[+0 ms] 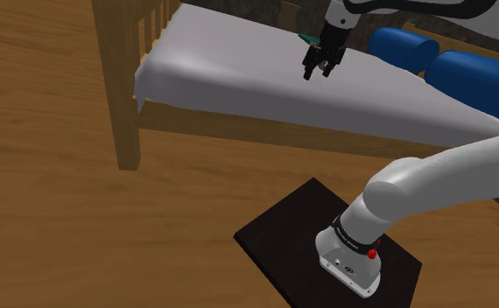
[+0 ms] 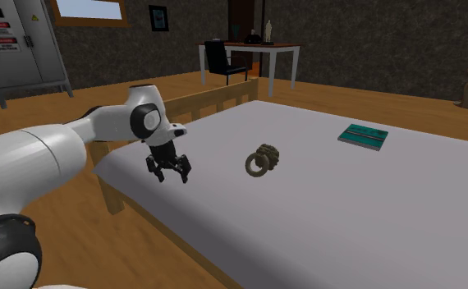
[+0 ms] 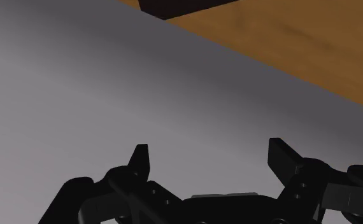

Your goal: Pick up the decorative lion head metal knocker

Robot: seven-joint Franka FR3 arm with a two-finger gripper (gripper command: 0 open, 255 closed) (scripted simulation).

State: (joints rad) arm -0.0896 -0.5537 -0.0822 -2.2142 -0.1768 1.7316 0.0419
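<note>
The lion knocker (image 2: 263, 158) lies mid-frame on the grey bed (image 2: 323, 222) in the second exterior view, my gripper (image 2: 168, 175) hangs open and empty to its left, so I think this is the reaching step and I must get above it next.

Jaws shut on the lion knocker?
No, the gripper hovers, jaws open, apart from the knocker lying on the bed.

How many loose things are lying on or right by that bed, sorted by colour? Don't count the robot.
Brownish: 1, the ring knocker
Teal: 1, a flat book-like thing
Blue: 2, the cushions
Total: 4
</note>
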